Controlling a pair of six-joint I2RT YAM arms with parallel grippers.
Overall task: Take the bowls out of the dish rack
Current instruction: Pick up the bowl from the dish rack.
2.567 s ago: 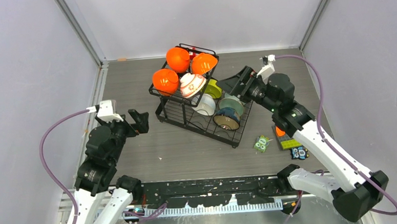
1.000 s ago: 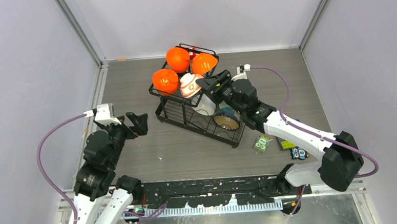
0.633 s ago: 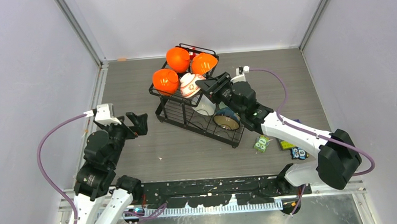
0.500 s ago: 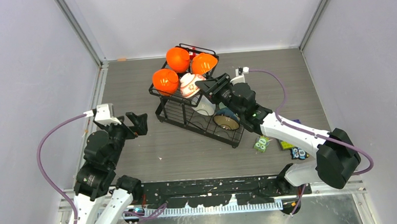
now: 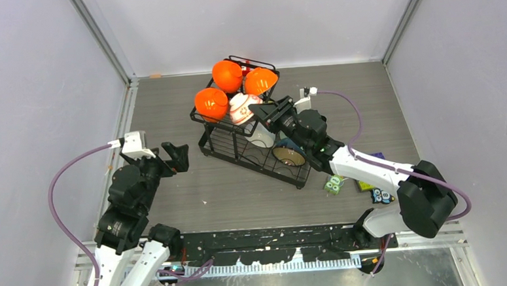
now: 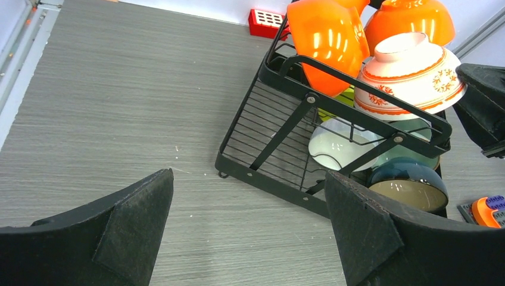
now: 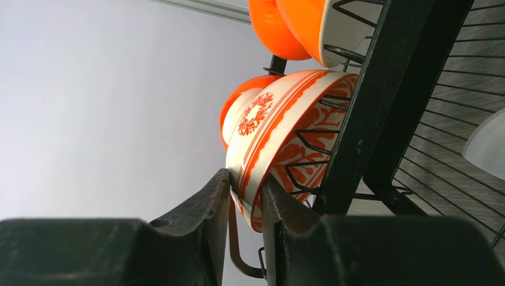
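Top external view: nothing is unloaded so far, no bowl sits on the counter [image 5: 194,185]. The dish rack [image 5: 235,147] is just past centre toward 12 o'clock, and every bowl I can find is in it.

- Upper basket: three orange bowls [image 5: 227,74], plus a patterned bowl [image 5: 243,108] at the basket's 5 o'clock corner.
- Lower tier, from the left wrist view: white bowl [image 6: 333,146], dark bowl [image 6: 408,190], mint bowl [image 6: 417,152] and a sliver of lime bowl [image 6: 338,96]. That makes eight seen; any more are hidden.

The right arm [image 5: 370,169] reaches in from 4 o'clock to the patterned bowl. The right wrist view shows its jaws closed down on that bowl's rim, one finger [image 7: 208,196] outside and one inside. The grip looks made, but the bowl is not yet lifted and leans on the rack wires.

The left arm [image 5: 132,188] waits at 8 o'clock of the rack, well apart from it, jaws spread wide and holding nothing.

Judgement: first pick is in progress and the whole unload remains. The bowl has to clear the basket rail on the way out.

Toy cards [image 5: 334,183] lie at 4 o'clock, not part of the job.
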